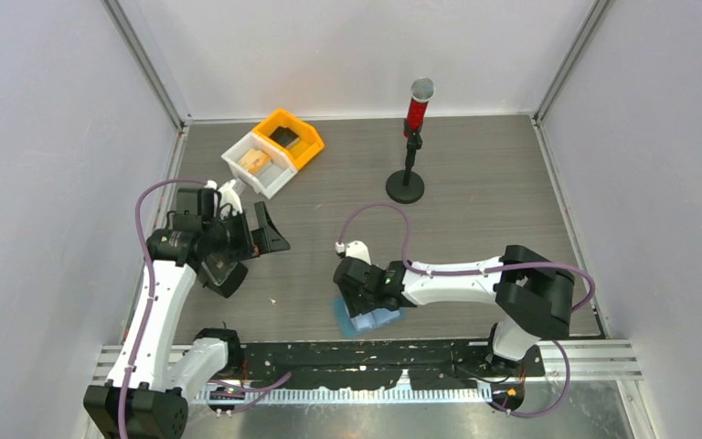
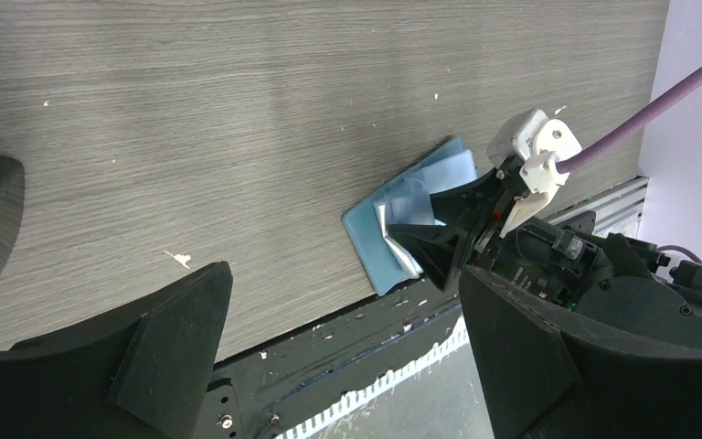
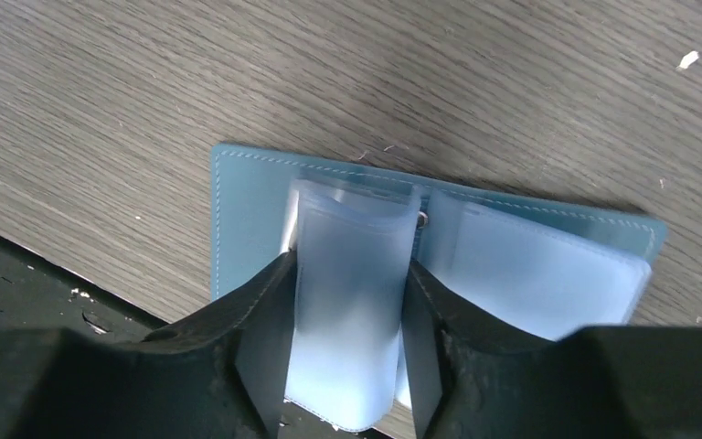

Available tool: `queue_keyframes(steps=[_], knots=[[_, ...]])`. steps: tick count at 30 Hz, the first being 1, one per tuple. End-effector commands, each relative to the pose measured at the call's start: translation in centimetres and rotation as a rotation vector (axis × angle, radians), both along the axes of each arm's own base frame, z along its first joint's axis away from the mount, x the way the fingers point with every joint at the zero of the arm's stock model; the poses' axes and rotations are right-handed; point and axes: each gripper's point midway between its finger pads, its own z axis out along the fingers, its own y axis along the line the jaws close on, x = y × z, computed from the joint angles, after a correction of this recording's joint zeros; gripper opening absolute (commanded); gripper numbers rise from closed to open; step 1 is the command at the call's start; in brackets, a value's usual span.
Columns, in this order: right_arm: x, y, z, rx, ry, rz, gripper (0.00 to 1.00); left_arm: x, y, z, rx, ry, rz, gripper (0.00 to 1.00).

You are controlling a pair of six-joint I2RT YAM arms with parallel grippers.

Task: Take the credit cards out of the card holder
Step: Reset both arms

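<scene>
card holder: middle of near edge of table, under right gripper | two bins: side by side near far-left corner, a credit card in each | microphone stand: near far edge, right of bins | left gripper: before bins, near left edge

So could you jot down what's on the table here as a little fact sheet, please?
card holder: light blue, lying open
right pincer: pinching the holder's clear sleeves
left pincer: open, holding nothing
orange bin: dark card inside
white bin: orange-tan card inside
stand: black, red cylinder on top, at the back
</scene>
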Motion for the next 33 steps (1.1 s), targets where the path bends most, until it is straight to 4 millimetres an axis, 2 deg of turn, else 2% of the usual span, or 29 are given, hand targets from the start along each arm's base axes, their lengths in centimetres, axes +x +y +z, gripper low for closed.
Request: queue_keyframes(steps=[1, 6, 10, 15, 19, 23, 27, 29, 33], knots=[[0.7, 0.4, 1.2, 0.044, -0.052, -0.015, 0.47, 0.3, 0.0, 0.8, -0.005, -0.051, 0.000, 0.99], [0.8, 0.9, 2.1, 0.096, -0.067, -0.014, 0.39, 0.3, 0.0, 0.9, -0.006, -0.051, 0.003, 0.99], [1.0, 1.4, 3.0, 0.162, -0.064, -0.016, 0.37, 0.3, -0.1, 0.7, -0.012, -0.044, 0.004, 0.99], [2.0, 0.2, 3.7, 0.186, -0.095, -0.072, 0.36, 0.3, -0.3, 0.6, -0.028, -0.034, 0.002, 0.99], [3.9, -2.7, 3.2, 0.127, -0.123, -0.168, 0.36, 0.2, -0.3, 0.7, -0.031, -0.034, 0.002, 0.99], [6.7, -7.0, 3.2, 0.065, -0.159, -0.298, 0.36, -0.1, -0.4, 0.7, -0.033, -0.040, 0.002, 0.99], [8.7, -11.4, 3.3, -0.019, -0.196, -0.402, 0.37, -0.3, -0.4, 0.3, -0.032, -0.029, 0.000, 0.99], [9.2, -12.9, 3.1, -0.048, -0.196, -0.430, 0.39, -0.6, -0.3, 0.2, -0.028, -0.026, -0.005, 0.99], [9.6, -14.2, 3.1, -0.065, -0.194, -0.444, 0.44, -0.8, -0.2, 0.5, -0.025, -0.037, -0.002, 0.99]])
